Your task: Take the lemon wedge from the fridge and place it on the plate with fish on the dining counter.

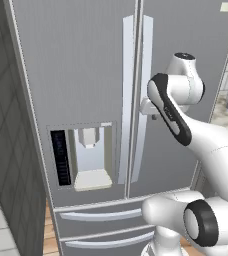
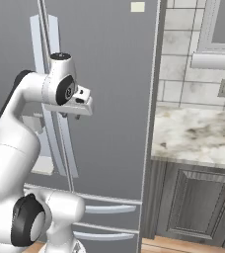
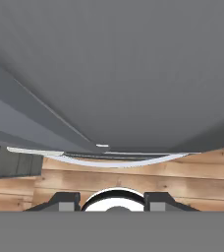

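The fridge (image 1: 86,75) is a tall grey steel French-door unit with both doors shut, so the lemon wedge is hidden. Two long pale handles (image 1: 147,65) run down the door seam, with a dispenser (image 1: 88,157) in the left door and two drawers (image 1: 101,216) below. My gripper (image 2: 71,115) hangs in front of the right door, just right of the handles, pointing down. In the hand view its fingertips (image 3: 60,202) stand apart with nothing between them, over a curved drawer handle (image 3: 109,161) and wood floor. The plate, the fish and the dining counter are out of view.
A marble-topped counter (image 2: 198,131) over dark cabinets (image 2: 196,202) stands right of the fridge, under a tiled wall. A dark tiled wall (image 1: 1,125) closes in the fridge's left side. Wood floor (image 3: 182,179) lies below.
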You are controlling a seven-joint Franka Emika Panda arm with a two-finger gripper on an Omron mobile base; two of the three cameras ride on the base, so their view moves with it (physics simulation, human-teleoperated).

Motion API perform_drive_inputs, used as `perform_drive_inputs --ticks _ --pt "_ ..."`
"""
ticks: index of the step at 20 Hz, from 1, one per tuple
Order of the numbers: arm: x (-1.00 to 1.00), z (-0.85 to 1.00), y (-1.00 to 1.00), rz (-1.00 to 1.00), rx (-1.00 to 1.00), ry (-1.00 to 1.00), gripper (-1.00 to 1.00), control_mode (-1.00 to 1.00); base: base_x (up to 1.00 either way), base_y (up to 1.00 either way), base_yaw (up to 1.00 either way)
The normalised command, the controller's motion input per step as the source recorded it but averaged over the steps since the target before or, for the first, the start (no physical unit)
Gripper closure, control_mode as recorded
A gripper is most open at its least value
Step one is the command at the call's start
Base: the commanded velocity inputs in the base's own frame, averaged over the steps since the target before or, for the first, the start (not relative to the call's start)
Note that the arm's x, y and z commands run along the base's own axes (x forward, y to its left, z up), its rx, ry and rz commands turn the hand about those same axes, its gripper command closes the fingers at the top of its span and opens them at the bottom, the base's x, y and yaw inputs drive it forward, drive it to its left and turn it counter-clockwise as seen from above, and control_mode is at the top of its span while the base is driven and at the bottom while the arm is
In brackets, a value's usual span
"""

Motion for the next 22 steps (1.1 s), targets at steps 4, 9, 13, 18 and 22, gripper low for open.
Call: perform_drive_inputs --ticks 4,9,13,18,22 --pt "0.0 0.0 0.02 -0.02 -0.02 -0.01 -1.0 -1.0 0.0 0.0 0.0" --pt "0.0 0.0 0.08 -0.01 -0.05 -0.02 -1.0 -1.0 0.0 0.0 0.0" --pt "0.0 0.0 0.0 0.0 0.0 0.0 -1.0 -1.0 0.0 0.0 0.0" --pt "-0.1 0.0 0.06 0.0 -0.02 -0.03 -1.0 -1.0 0.0 0.0 0.0" --pt "0.0 0.0 0.0 0.0 0.0 0.0 -1.0 1.0 -0.73 0.31 0.0"
